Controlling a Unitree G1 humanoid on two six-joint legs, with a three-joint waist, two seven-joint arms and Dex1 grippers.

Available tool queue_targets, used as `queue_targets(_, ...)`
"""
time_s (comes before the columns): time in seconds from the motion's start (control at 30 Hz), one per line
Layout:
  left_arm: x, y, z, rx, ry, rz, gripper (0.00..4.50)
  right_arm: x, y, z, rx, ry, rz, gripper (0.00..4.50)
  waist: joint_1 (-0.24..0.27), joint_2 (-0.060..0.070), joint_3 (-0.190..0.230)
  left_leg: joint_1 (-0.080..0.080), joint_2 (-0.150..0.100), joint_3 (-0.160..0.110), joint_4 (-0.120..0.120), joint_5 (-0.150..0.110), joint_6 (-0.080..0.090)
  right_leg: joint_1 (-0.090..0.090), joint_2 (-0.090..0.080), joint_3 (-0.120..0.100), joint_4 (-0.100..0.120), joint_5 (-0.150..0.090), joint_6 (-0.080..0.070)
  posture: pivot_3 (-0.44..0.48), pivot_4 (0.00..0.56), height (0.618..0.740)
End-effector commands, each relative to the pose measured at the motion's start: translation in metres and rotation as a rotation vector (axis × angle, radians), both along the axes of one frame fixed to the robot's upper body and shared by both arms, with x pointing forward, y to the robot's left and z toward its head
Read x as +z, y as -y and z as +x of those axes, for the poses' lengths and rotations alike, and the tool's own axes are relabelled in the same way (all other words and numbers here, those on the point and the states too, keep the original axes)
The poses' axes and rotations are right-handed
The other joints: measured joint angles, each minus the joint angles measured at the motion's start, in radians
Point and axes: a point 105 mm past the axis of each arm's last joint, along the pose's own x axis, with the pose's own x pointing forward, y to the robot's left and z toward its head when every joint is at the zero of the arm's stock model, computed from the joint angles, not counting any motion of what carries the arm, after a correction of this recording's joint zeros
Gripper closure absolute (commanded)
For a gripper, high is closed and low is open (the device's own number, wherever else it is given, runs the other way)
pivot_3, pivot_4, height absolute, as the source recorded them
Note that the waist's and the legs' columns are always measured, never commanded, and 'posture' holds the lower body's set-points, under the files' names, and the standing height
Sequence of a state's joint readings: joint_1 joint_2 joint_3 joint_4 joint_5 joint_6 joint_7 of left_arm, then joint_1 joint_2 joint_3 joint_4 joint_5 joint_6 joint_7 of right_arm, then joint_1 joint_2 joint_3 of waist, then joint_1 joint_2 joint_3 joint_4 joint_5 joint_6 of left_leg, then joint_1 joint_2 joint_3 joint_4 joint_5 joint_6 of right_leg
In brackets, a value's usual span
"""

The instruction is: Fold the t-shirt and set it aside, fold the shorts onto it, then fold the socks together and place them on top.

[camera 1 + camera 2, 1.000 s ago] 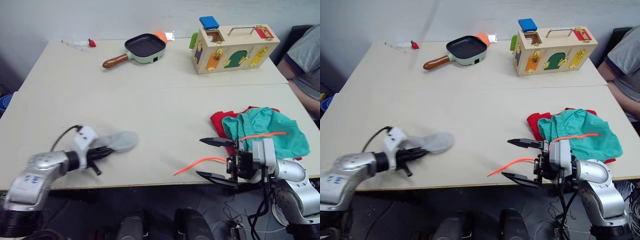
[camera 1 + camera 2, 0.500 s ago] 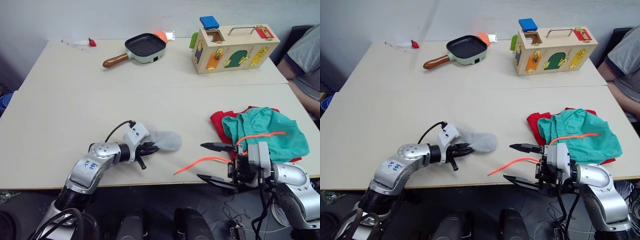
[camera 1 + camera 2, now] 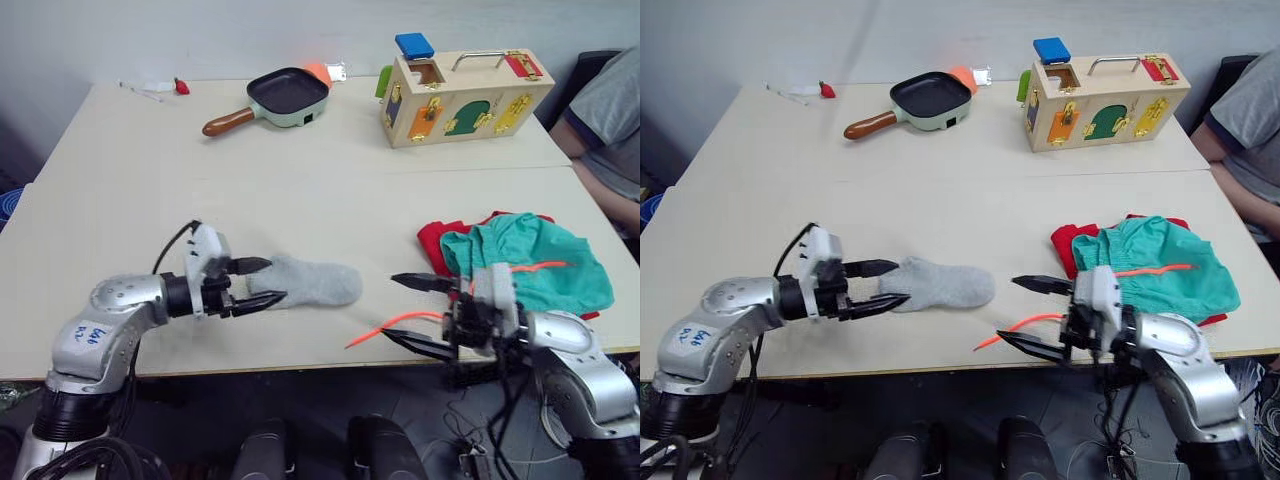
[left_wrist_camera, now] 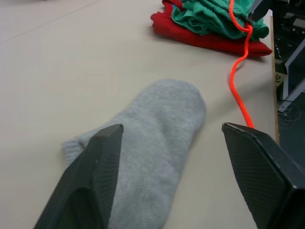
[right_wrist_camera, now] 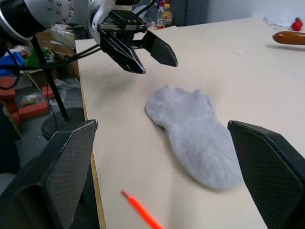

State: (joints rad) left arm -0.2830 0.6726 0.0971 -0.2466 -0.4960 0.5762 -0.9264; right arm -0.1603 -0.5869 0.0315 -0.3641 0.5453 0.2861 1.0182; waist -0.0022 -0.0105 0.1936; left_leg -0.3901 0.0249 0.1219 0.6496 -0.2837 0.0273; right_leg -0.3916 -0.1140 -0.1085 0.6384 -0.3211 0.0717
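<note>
Near the front tabletop edge:
Left claw [image 3: 254, 281]: fingers spread apart, 1 on each side of the socks' cuff end, not clamped.
Socks [image 3: 312, 283]: grey, flat on the tabletop [image 3: 300, 190], toe toward the right claw.
Right claw [image 3: 412, 313]: fingers wide apart, empty, at the front edge.
Shorts [image 3: 530, 263]: teal, heaped on the red t-shirt [image 3: 432, 243], orange drawstring [image 3: 395, 326] trailing past the right claw.
</note>
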Motion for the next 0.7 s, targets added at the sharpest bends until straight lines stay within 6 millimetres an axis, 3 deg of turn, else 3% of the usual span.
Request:
queue_targets(0.03,-0.01,0.003,0.006,-0.025,0.052,0.036,2.19,-0.005,-0.024,0.023,-0.075,0.023,-0.025,1.34,0.0,0.0,0.0,0.0,0.0,0.0,0.0,0.0,0.0,0.0,0.0,0.0,0.0,0.0,0.0,0.0,0.15,0.74)
queue_targets(0.13,-0.025,0.009,0.016,-0.017,0.057,0.05,3.19,-0.015,-0.047,0.041,-0.118,0.027,-0.043,2.45,0.001,0.0,0.0,-0.001,-0.001,0.001,0.0,0.0,0.0,0.0,0.0,0.0,0.0,0.0,0.0,0.0,0.15,0.74)
queue_targets(0.27,-0.039,0.018,0.028,0.009,0.066,0.069,4.48,-0.03,-0.078,0.049,-0.09,0.035,-0.107,3.88,0.0,-0.001,0.0,-0.003,-0.001,0.0,0.001,0.0,0.0,-0.001,0.0,-0.001,0.0,0.0,0.0,0.0,0.15,0.74)
queue_targets(0.33,-0.045,0.022,0.032,0.026,0.056,0.081,4.5,-0.04,-0.089,0.05,-0.06,0.056,-0.167,4.44,-0.002,-0.001,0.0,-0.003,-0.001,0.001,0.002,0.0,0.0,-0.002,0.0,-0.001,0.002,0.0,0.0,0.0,0.15,0.74)
queue_targets(0.47,-0.054,0.02,0.04,0.114,0.022,0.088,4.5,-0.049,-0.086,0.065,-0.154,0.027,-0.195,4.44,-0.003,-0.002,-0.001,-0.004,-0.001,0.001,0.003,0.0,0.001,-0.002,0.0,-0.001,0.005,0.0,0.0,0.0,0.15,0.74)
queue_targets(0.7,-0.065,0.0,0.031,0.189,-0.041,0.085,4.5,-0.055,-0.043,0.071,-0.224,-0.008,-0.205,4.44,-0.005,-0.003,-0.002,-0.001,0.0,0.001,0.003,0.0,0.001,-0.001,0.0,-0.001,0.004,0.0,0.0,0.0,0.15,0.74)
